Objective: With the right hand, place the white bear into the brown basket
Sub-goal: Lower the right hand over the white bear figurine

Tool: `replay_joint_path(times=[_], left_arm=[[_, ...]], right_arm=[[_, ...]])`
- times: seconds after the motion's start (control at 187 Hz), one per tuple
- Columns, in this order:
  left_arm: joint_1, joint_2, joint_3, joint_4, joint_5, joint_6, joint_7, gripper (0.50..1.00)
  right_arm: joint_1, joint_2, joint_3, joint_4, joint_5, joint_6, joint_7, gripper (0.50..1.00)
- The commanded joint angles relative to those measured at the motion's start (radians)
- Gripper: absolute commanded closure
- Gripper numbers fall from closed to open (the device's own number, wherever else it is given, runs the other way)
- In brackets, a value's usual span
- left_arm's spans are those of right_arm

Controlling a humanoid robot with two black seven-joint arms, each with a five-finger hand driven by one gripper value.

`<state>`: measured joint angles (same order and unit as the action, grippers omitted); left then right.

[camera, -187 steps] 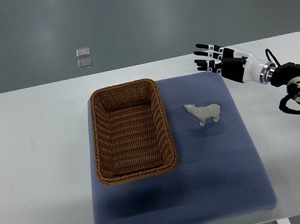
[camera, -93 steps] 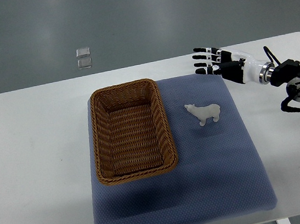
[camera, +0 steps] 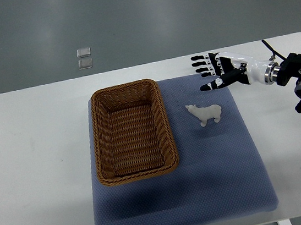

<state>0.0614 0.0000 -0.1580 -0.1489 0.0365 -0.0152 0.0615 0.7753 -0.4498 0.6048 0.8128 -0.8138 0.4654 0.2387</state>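
**Right hand open above far right corner of mat; bear not grasped**

Nearest to me, the blue-grey padded mat (camera: pixel 205 194) covers the centre of the white table (camera: pixel 37 177), and its near third carries nothing. On the mat's left half sits the brown wicker basket (camera: pixel 105 168), rectangular, long axis running away from me, with nothing inside it. Right of the basket, well apart from its rim, the white bear (camera: pixel 205 113) stands on the mat with its head pointing toward the basket.

Beyond and to the right of the bear, my right hand (camera: pixel 220 71) enters from the right edge on its white forearm. The fingers (camera: pixel 199 64) are extended and spread, pointing left, with the thumb angled down toward the bear. The hand holds nothing and does not touch the bear; it is near but clearly apart from it.

Past the table, two small clear squares (camera: pixel 84 58) lie on the grey floor (camera: pixel 154 17).
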Motion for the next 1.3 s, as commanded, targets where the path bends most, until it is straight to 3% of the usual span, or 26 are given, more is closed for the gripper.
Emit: replay_joint_path(times=[0.0,0.273,0.567,1.081,1.295], left_arm=[[0.0,0.0,0.0,0.0,-0.001,0.0,0.0,0.5],[0.0,0.0,0.0,-0.001,-0.001,0.0,0.0,0.5],[0.0,0.0,0.0,-0.001,-0.001,0.0,0.0,0.5],[0.0,0.0,0.0,0.0,0.0,0.0,0.0,0.5],[0.0,0.0,0.0,0.0,0.0,0.0,0.0,0.5]], right_arm=[[0.001,-0.012,-0.002,0.02,-0.1,0.004,0.028,0.572],[0.019,-0.03,-0.002,0.055,-0.381,0.007,0.03,0.572],[0.062,-0.032,-0.079,0.095,-0.513,0.002,0.03,0.572],[0.067,-0.018,-0.166,0.094,-0.593,-0.1,0.028,0.581],[0.065,-0.013,-0.172,0.089,-0.593,-0.1,0.027,0.595]])
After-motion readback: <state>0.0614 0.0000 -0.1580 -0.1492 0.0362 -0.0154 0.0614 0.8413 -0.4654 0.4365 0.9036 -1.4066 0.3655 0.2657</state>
